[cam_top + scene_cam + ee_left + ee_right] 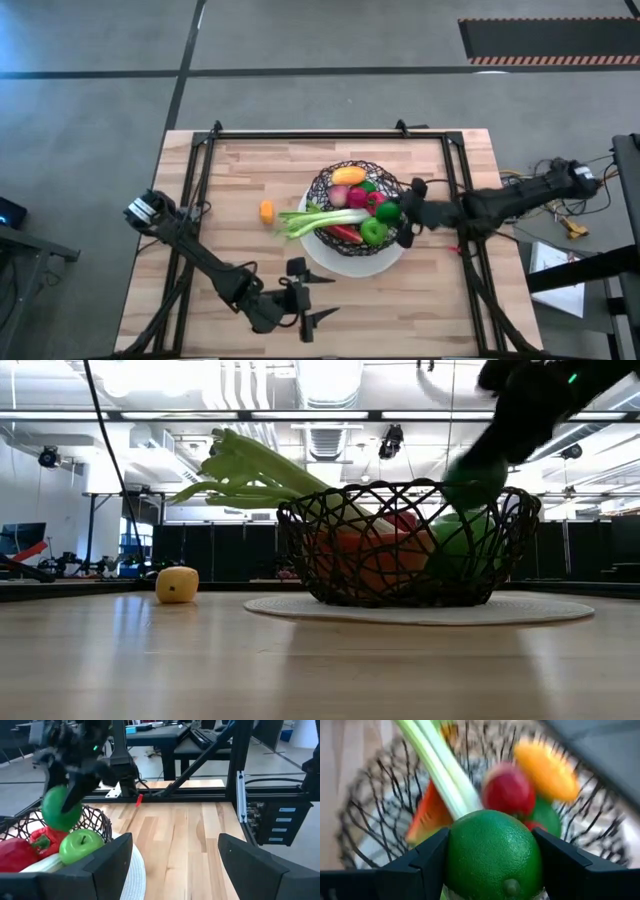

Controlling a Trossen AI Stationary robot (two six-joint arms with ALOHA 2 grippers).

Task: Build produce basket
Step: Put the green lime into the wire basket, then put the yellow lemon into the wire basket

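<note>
The black wire basket [352, 190] stands on a white round plate [350, 262] and holds a green apple [373, 232], a red pepper [42, 840], a watermelon slice [427, 815], a peach [507, 790] and an orange piece [348, 175]. A pale-green celery stalk [312, 220] lies across the produce and sticks out over the basket's left rim. Another orange piece [266, 211] rests on the table left of the basket. My right gripper [402, 215] is over the basket's right rim, shut on a lime [388, 212]. My left gripper [305, 297] waits open near the table's near edge. My right gripper pinches the lime [492, 852] between its two fingers [427, 860], one on each opposite side of the fruit. It comes slanting down from the table's right. The lime [60, 810] is lifted clear, above the produce at the basket's right rim [520, 505].
The black frame rails [455, 170] run along the table's far, left and right edges. Bare wood lies left of the basket and along the near edge beside my left gripper [175, 865]. The plate's rim [540, 608] reaches out past the basket.
</note>
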